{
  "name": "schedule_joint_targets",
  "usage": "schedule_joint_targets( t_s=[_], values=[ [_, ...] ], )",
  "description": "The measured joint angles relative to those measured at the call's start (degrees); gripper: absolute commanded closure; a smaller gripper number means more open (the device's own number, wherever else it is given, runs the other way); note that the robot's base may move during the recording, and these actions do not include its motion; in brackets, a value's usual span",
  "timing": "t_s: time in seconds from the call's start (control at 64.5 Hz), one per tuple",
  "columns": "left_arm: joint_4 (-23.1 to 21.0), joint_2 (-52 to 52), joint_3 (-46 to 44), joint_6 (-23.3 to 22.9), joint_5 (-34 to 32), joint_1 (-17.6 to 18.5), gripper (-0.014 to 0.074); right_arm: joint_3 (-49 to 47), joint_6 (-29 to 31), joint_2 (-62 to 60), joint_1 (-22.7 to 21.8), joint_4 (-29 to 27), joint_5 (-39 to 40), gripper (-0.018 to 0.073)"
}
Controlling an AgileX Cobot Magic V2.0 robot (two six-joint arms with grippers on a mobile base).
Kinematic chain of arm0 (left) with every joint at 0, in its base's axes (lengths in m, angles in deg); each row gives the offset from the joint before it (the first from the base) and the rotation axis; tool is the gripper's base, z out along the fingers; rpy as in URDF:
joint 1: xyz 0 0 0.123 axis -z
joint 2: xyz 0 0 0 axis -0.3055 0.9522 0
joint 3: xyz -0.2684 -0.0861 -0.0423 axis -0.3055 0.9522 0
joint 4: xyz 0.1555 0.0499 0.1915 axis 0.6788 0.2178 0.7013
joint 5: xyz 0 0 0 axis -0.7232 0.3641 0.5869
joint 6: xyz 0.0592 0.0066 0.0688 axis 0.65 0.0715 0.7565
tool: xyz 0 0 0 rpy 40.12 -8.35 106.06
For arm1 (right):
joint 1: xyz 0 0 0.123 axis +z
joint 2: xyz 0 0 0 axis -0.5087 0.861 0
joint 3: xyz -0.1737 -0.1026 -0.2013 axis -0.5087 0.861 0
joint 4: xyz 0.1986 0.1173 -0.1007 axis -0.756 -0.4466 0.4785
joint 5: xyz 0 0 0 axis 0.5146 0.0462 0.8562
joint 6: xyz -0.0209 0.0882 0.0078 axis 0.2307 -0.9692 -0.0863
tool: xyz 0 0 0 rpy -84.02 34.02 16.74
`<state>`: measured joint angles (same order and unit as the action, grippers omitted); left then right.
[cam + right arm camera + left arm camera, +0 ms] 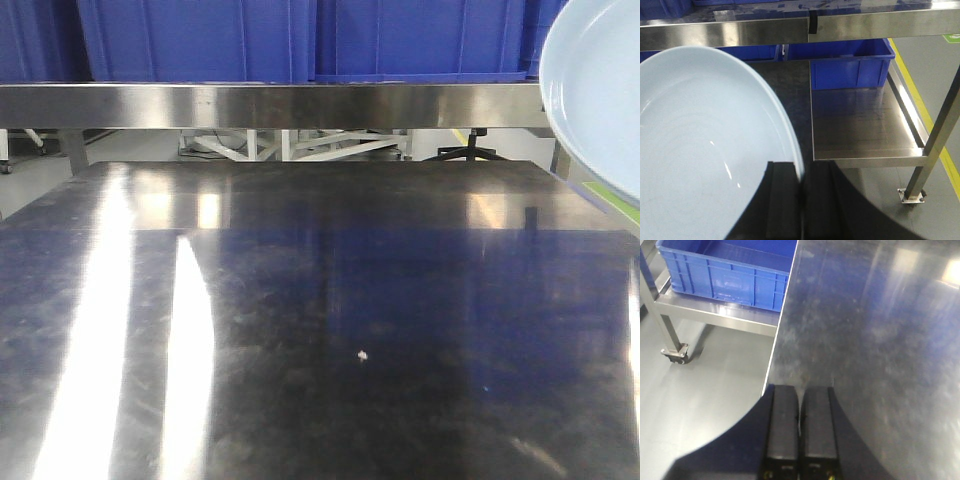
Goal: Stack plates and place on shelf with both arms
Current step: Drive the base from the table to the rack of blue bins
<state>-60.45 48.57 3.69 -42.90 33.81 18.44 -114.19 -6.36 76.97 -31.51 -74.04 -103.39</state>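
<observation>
Right hand point(801, 172): dark flat fingers pinched on the rim of a pale blue-white glossy plate point(705, 150), which spreads left of it and is cut off by the frame; single or stacked, cannot tell. Glare-streaked brushed-steel bench point(300, 320) below it. Steel shelf point(300, 105) ahead carries ribbed blue crates point(200, 40). Left hand point(800, 390): fingers pressed together above the bench edge.

Pale plate point(705, 150) rim between right hand point(801, 175) fingers point(782, 200).
</observation>
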Motion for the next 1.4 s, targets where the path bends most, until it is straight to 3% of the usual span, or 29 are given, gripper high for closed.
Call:
schedule_joint_targets(
  t_s=[1.395],
  values=[
    [0.0,0.0,0.0,0.0,0.0,0.0,0.051,0.0,0.0,-0.03,0.0,0.0,0.0,0.0531]
  ],
)
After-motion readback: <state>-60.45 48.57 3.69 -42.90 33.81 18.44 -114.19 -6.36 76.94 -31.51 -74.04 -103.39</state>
